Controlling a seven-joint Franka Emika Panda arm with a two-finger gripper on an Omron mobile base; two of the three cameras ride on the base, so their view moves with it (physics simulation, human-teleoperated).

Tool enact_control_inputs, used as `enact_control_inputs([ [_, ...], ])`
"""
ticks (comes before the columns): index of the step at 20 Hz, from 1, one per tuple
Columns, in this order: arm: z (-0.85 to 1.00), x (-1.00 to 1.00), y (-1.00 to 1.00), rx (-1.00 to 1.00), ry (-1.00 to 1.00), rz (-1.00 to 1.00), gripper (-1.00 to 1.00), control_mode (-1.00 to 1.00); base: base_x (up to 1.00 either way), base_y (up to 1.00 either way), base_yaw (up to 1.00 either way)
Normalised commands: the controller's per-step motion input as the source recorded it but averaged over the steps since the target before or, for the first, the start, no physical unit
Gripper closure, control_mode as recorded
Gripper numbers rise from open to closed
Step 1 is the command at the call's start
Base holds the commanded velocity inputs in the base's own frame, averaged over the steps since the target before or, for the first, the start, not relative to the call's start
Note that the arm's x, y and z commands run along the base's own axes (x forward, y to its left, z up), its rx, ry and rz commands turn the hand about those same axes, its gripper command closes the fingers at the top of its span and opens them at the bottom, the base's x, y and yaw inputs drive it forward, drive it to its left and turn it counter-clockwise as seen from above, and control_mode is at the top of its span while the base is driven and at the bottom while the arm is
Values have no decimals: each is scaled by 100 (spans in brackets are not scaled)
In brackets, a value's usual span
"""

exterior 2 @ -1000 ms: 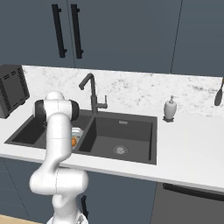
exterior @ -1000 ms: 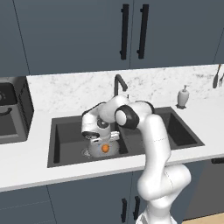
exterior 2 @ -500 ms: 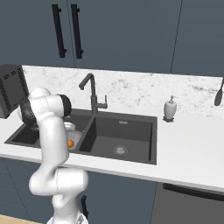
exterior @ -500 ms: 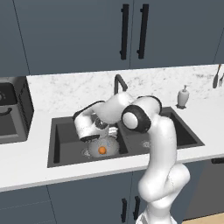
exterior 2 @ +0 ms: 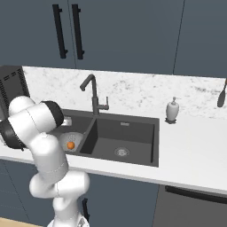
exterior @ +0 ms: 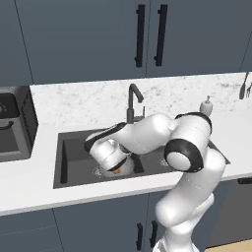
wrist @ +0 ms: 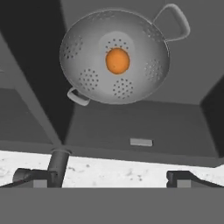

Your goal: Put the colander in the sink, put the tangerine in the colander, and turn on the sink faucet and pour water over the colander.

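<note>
White marbled countertop (exterior 2: 186, 146) runs under dark blue-grey cabinets (exterior 2: 133, 35) and frames the charcoal double-basin sink (exterior 2: 128, 133). Over the sink's left basin the white arm (exterior: 157, 135) folds low, and its gripper (wrist: 113, 180) hangs above the basin with the two dark fingertips (wrist: 183, 178) spread wide apart and nothing between them. Behind the divider between the basins stands the dark gooseneck sink faucet (exterior 2: 92, 91), its small lever sticking out to the side; its base also rises in the hand view (wrist: 58, 168). On the counter right of the sink sits a white soap dispenser (exterior 2: 172, 110). On the floor of the left basin rests the silver perforated colander (wrist: 114, 57), upright, with one loop handle toward the upper right of the hand view and another at its lower left. At the middle of the colander's bottom lies the small orange tangerine (wrist: 117, 61), well clear of the fingertips.
</note>
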Motion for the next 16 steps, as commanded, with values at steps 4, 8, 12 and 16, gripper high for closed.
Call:
enact_control_inputs([
  [4,100,-44,2,-15,5,32,-100,-100,0,0,0],
  [8,99,-39,0,-15,6,44,-100,-100,0,0,0],
  [12,87,-42,0,-16,10,56,-100,-100,0,0,0],
  [16,71,-36,-4,-15,9,66,-100,-100,0,0,0],
])
